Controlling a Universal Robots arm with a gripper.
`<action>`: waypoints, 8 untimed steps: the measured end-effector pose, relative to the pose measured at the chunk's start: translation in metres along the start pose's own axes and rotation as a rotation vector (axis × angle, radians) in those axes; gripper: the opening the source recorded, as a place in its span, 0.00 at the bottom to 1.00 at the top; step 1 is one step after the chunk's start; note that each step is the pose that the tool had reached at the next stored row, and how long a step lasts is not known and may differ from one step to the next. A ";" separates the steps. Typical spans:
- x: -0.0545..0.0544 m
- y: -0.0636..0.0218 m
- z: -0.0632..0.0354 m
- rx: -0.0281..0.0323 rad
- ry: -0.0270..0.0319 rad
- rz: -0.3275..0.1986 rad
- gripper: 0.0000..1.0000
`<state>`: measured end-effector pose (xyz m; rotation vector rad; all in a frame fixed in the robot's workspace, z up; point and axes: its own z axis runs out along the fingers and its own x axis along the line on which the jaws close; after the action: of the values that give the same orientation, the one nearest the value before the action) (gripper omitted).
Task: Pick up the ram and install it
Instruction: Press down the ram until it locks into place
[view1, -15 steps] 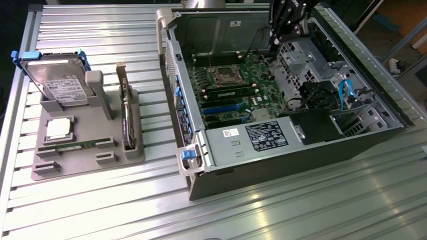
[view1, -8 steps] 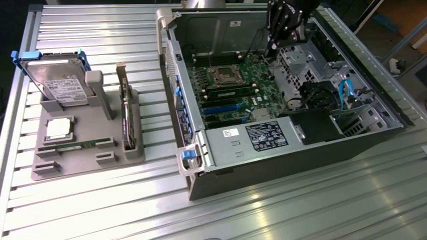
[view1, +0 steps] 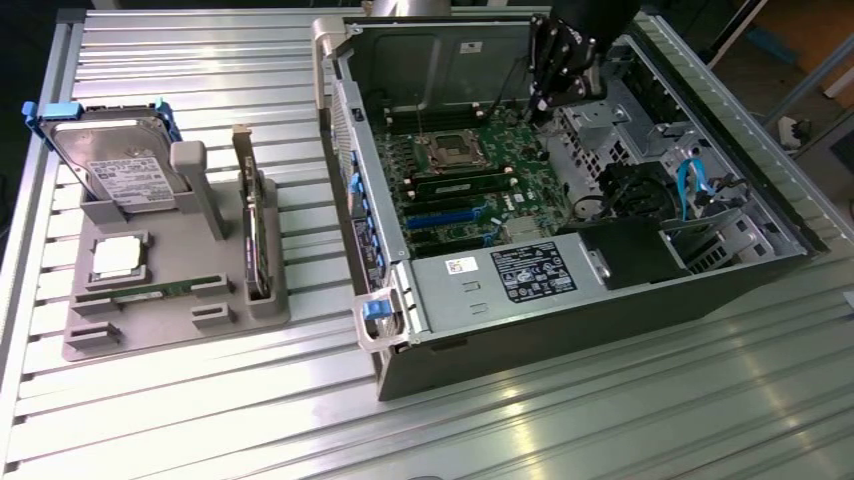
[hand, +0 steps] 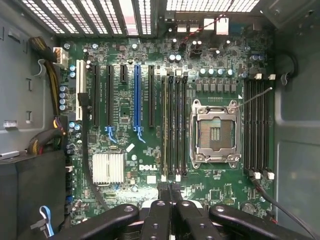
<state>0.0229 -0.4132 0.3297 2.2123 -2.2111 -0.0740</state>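
High exterior view over table, wrist view straight down, shared motherboard (view1: 467, 185) (hand: 165, 125)

tabletop (view1: 561, 420): ribbed metal | PC case (view1: 587, 300): lying open on its side | motherboard (hand: 150, 150): empty CPU socket (hand: 214, 132), silver heatsink (hand: 108, 167) | grey tray (view1: 160, 300), exterior view's left: hard drive (view1: 114, 165) upright, CPU (view1: 118, 257) flat
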 end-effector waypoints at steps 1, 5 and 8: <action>0.000 -0.0001 0.0038 0.0001 0.0001 0.000 0.11; 0.000 -0.0005 0.0131 0.0003 0.0001 0.000 0.11; 0.000 -0.0008 0.0191 0.0006 0.0000 0.000 0.11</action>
<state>0.0229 -0.4132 0.3105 2.2126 -2.2113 -0.0733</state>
